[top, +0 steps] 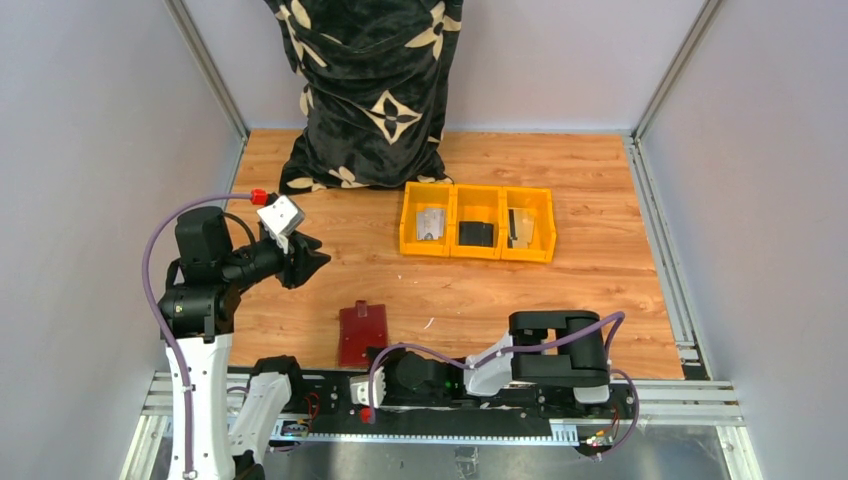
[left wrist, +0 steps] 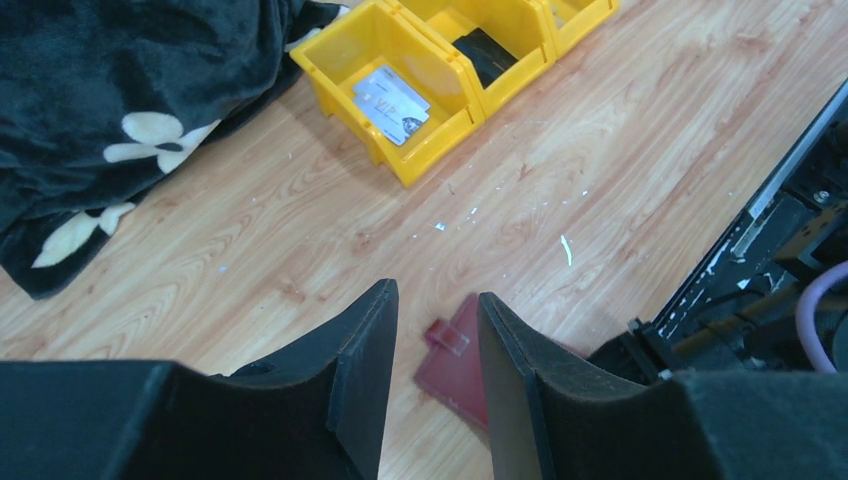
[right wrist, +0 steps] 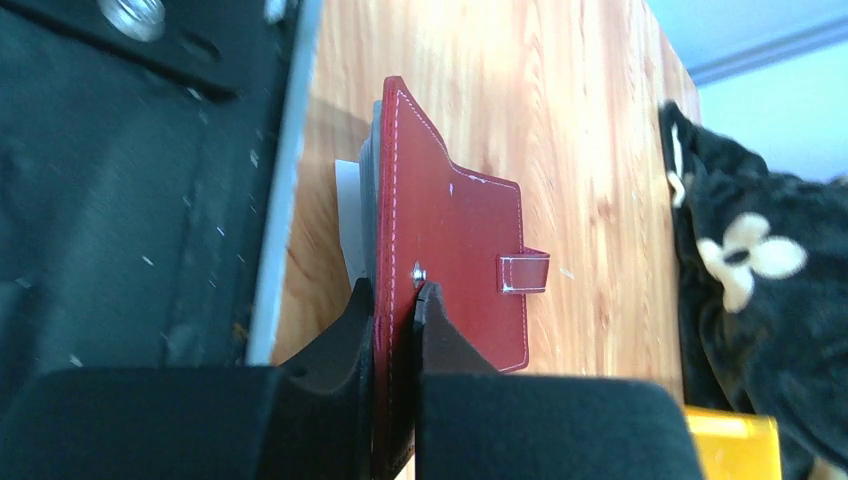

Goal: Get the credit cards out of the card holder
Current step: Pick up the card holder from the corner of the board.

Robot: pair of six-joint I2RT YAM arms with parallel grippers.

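At the near edge of the wooden worktop (top: 560,300), the right pincer (right wrist: 395,292) clamps the maroon leather-like folding card holder (right wrist: 455,240) by a thin edge, so it may twist loose. The left pincer (left wrist: 435,300) gapes empty.

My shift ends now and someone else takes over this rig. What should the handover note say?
Left gripper: open, empty, raised above the table.
Right gripper: shut on the card holder, which lies at the table's near edge.
Done: at least two pale credit cards lie in the left compartment of the yellow bin; other compartments unclear.
Left: a pale edge shows behind the holder's cover, possibly a card; open it and check.
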